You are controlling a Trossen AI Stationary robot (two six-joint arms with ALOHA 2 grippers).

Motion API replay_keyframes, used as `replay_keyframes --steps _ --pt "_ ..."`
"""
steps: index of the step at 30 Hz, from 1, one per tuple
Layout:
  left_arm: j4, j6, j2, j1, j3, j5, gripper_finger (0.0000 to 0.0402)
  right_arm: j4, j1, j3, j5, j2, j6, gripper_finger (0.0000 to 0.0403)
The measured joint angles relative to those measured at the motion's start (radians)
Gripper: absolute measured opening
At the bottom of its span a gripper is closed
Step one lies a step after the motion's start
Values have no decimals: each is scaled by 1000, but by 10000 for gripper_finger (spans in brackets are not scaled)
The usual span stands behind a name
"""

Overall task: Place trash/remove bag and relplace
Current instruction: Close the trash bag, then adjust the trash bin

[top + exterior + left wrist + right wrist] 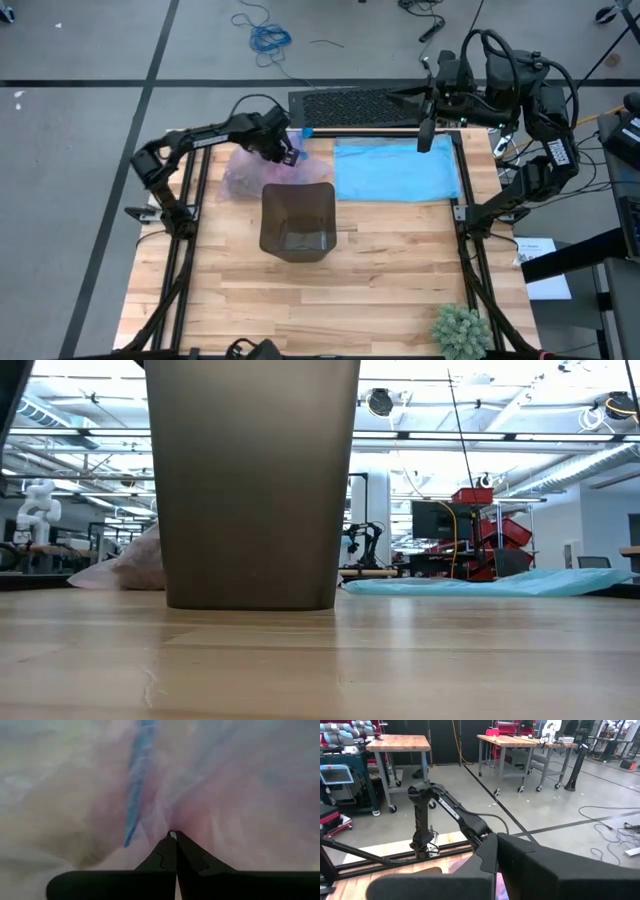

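Two dark arms reach over a wooden table seen from above. At its centre stands a grey-brown bin, upright and open-topped, with nothing visible lining it. From the bin, bare wood runs wide toward six o'clock, as far as a green spiky plant at the five o'clock corner; the strips toward three and nine o'clock are also bare.

The far side is crowded. The lavender-pink bag lies crumpled on the table at about eleven o'clock from the bin, just beside its rim. A light blue plastic bag lies spread flat at about one o'clock, near the far edge.

The left claw sits on the pink bag's far right part, near the blue bag's corner. Its wrist view shows the fingers pressed together, pinching a fold of the pink plastic at their tips.

The right claw hangs above the far edge at about one o'clock, over the blue bag's far border, closed tight with nothing in it.

No trash can be made out.
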Motion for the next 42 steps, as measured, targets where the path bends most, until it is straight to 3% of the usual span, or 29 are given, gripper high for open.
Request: replay_keyframes --steps 7,14,22,24,28,30,38,42 --pt "0 50 46 39 -18 -2 0 1 0 0 0 0 6 2" --pt "5 50 -135 46 45 -4 0 2 0 0 7 2 -16 8" --pt "-11 34 -380 35 167 6 0 -17 0 0 9 5 -44 48" --pt "-10 -5 -442 23 202 58 0 -33 0 0 9 5 -30 60" --pt "-47 -59 -552 2 261 286 0 -94 0 0 5 5 10 81" --pt "-101 -107 -599 -22 275 321 0 -132 0 0 2 6 34 86" --pt "-582 -262 -695 -166 266 145 0 -275 0 0 1 7 100 81" --pt "-596 -327 -688 -235 208 124 0 -299 -15 0 -9 7 89 75"
